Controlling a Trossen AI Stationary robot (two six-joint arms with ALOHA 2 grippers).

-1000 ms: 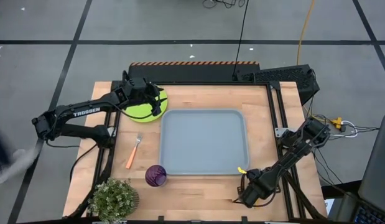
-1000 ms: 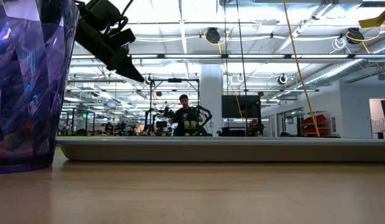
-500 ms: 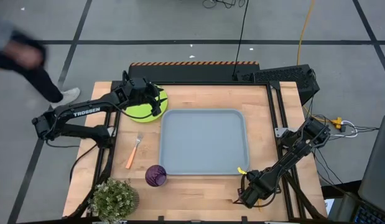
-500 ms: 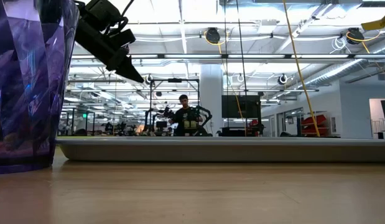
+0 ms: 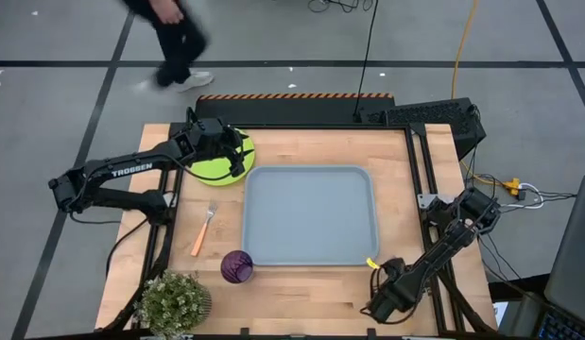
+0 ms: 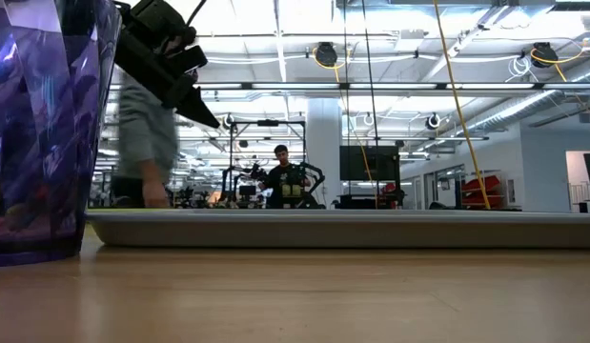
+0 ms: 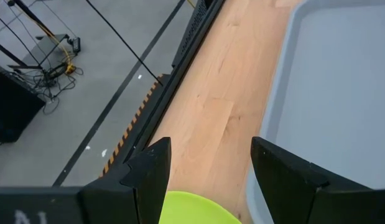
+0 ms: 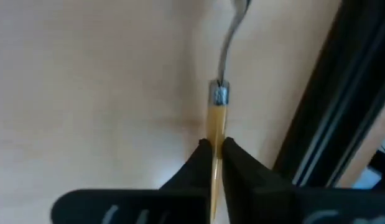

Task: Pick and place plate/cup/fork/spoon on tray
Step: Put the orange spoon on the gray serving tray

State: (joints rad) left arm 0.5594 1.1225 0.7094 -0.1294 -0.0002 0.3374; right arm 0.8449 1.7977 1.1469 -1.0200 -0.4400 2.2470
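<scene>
Right wrist view: right gripper pinched narrow on the orange handle of the slim silver-headed spoon, which runs away from the fingers over the pale wooden surface; the hold sits on a thin handle, so the utensil may pivot or slide out once lifted, and its oval bowl, barely in frame, cannot be checked for clearance. High view: this arm works at the near right corner of the surface, just off the corner of the large grey-blue rectangular tray, which carries nothing yet; a low carry could catch the spoon on the raised rim. Left gripper hangs over the flat round lime-green plate at the far left, just beside the tray; left wrist view shows its jaws spread wide with the plate edge below them. Risk there, as judged: a flat plate offers only its rim to grasp and may skid toward the tray wall. Orange-handled fork with silver tines lies left of the tray; small translucent purple cup stands at the tray's near left corner, close to a potted green plant, and could be toppled by a passing arm. Person walks beyond the far edge.
</scene>
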